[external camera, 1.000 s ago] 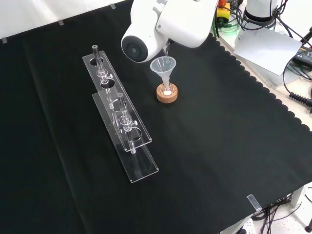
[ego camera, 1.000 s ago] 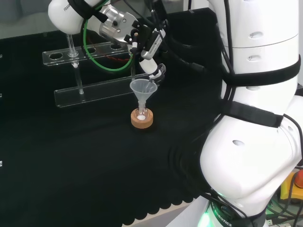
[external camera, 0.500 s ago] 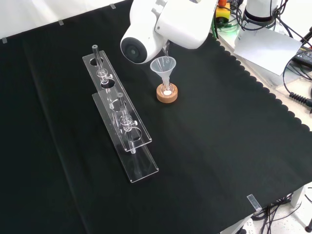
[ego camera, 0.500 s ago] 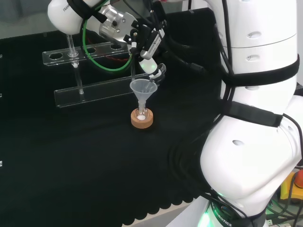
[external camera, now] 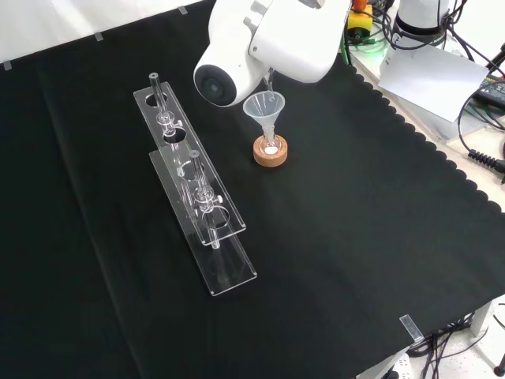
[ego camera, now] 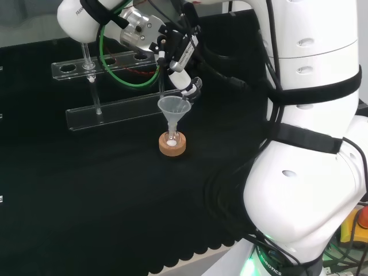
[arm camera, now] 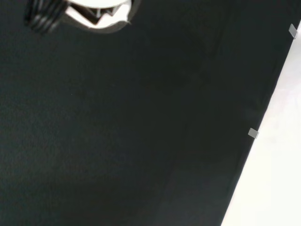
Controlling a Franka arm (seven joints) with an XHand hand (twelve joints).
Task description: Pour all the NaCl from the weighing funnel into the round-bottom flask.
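Fingers of the hand curl round a small clear piece, judged to be the weighing funnel, held tipped just above the rim of the clear funnel that stands in the round-bottom flask on its cork ring, seen from the head camera; white powder lies in the flask's bottom, and the acrylic rack stands beyond the cork ring. Against the picture a second ago, the hand has kept its place above the cork ring, and funnel and flask have stayed put. From the front camera, the arm's white link stands before the hand, and the funnel rises from the cork ring, with the rack to the ring's left; nothing on the cloth has shifted. The wrist camera looks on bare black cloth. Judged from these views, the glassware is light, stiff, slippery and fragile, best taken by its narrow stem or body.
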